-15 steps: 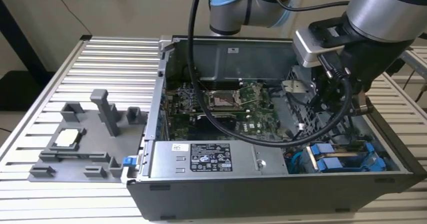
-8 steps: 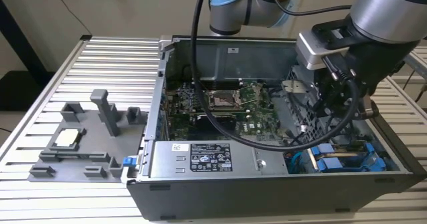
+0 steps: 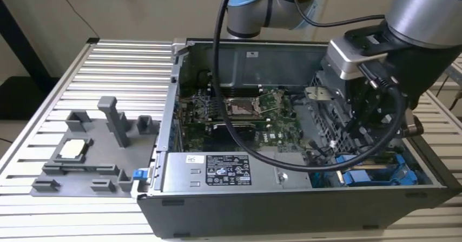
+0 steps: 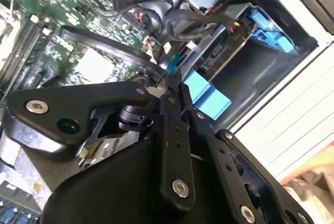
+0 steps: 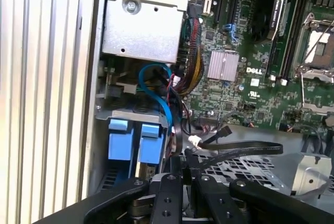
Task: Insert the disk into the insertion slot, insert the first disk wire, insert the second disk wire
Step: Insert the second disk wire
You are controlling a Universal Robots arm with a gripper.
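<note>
Hanging inside the open case [image 3: 303, 207], the gripper [image 4: 169, 85] is working just above the drive bay at the case's front corner. In both wrist views its black fingers [image 5: 175, 169] are standing close together, seemingly pinching something small and pale at the tips, perhaps a wire's connector; what exactly they are clamping, I cannot tell.

Just beyond the fingertips, the disk [image 4: 222, 54] is already sitting in its slot in that bay, its blue carrier [image 5: 141, 140] showing in the first wrist view and its blue tabs [image 3: 379, 174] showing in the exterior view. So step 1 is looking done.

A blue cable [image 5: 162, 93] is curving from the bay towards the motherboard [image 5: 261, 67], and a black flat wire [image 5: 245, 148] is lying loose near the gripper. Whether either of the 2 wires is seated, I cannot tell; my judgement is that the wire steps are underway, not finished.

Farther off, the power supply [image 3: 224, 171] is lying along the case's near wall, and a grey fixture [image 3: 86, 155] is standing outside the case on the table [image 3: 130, 63].
</note>
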